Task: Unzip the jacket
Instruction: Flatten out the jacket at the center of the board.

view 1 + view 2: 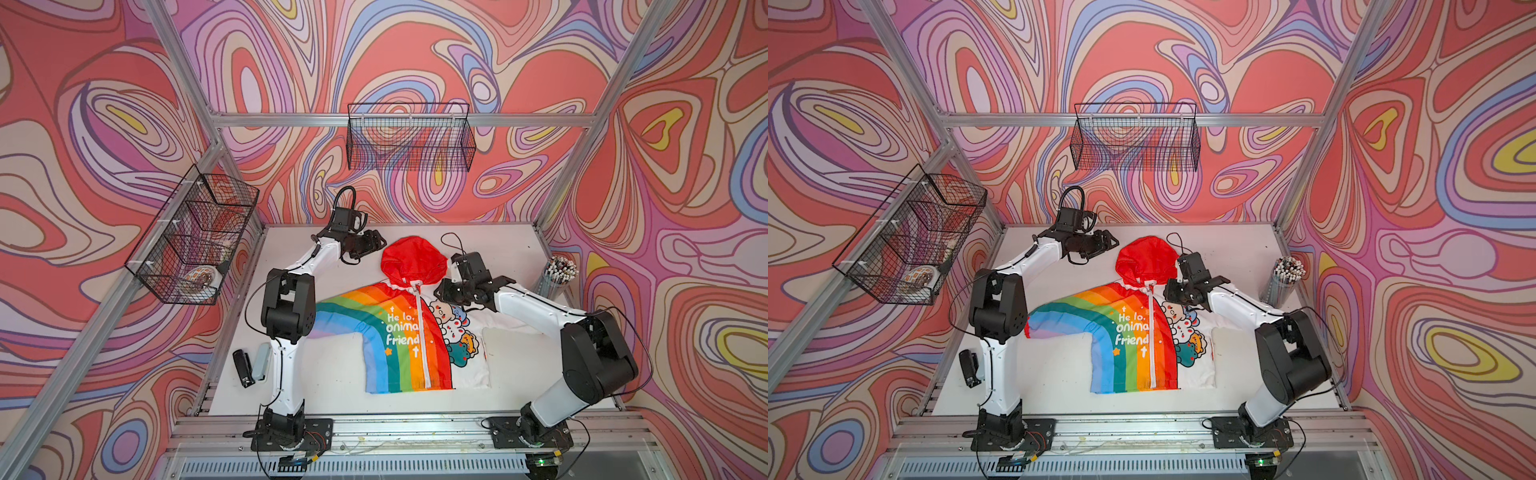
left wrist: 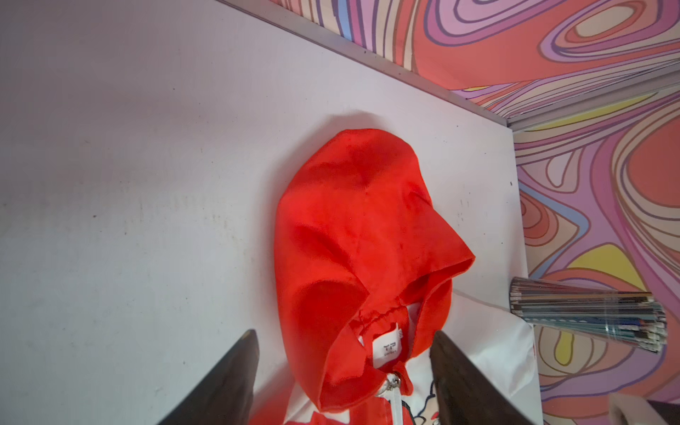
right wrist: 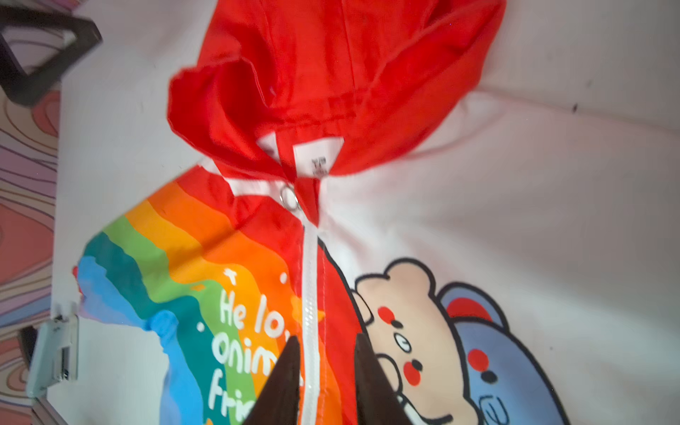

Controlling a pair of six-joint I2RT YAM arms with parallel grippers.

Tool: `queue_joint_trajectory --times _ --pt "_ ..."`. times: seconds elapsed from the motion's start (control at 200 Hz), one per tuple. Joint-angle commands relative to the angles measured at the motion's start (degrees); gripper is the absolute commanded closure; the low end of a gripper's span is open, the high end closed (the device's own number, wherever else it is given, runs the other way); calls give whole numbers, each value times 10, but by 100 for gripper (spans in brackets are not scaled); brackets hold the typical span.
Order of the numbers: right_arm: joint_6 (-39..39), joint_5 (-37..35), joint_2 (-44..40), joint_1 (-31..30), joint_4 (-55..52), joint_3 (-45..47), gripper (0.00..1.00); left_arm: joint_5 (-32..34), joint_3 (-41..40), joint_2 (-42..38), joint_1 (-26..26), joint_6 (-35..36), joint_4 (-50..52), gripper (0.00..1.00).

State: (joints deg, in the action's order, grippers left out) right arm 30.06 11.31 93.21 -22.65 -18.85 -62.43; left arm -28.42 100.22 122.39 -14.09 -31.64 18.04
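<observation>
On the bench (image 1: 332, 374) we see the jacket (image 1: 399, 332) lying flat, zipped; left tool (image 2: 344, 333) gapes wide beside its hood (image 2: 349, 220), right tool (image 3: 325, 340) narrowly parted above the zipper (image 3: 311, 294), both holding nothing.

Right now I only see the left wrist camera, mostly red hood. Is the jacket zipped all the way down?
Observer: Yes, both top views show the zipper shut down to the hem.
Operator: Where's my other end effector?
Observer: The right end effector is next to the hood, over the jacket's white half.
Operator: Holding anything?
Observer: No, the right wrist view shows its jaws apart and empty.
</observation>
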Motion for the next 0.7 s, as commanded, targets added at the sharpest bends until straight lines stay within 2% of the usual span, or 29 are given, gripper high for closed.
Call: queue_joint_trajectory --times 0.0,0.17,0.496,0.691 --pt "10 -25 34 11 -7 -39 68 23 -36 2 -10 -37 -25 25" --pt "14 -24 56 15 -12 -69 61 45 -59 9 -23 -81 -60 24" --pt "16 -19 58 29 -21 -76 61 69 -51 48 -44 -142 -78 35" --pt "15 -18 59 34 -24 -74 61 81 -53 57 -46 -155 -63 35"
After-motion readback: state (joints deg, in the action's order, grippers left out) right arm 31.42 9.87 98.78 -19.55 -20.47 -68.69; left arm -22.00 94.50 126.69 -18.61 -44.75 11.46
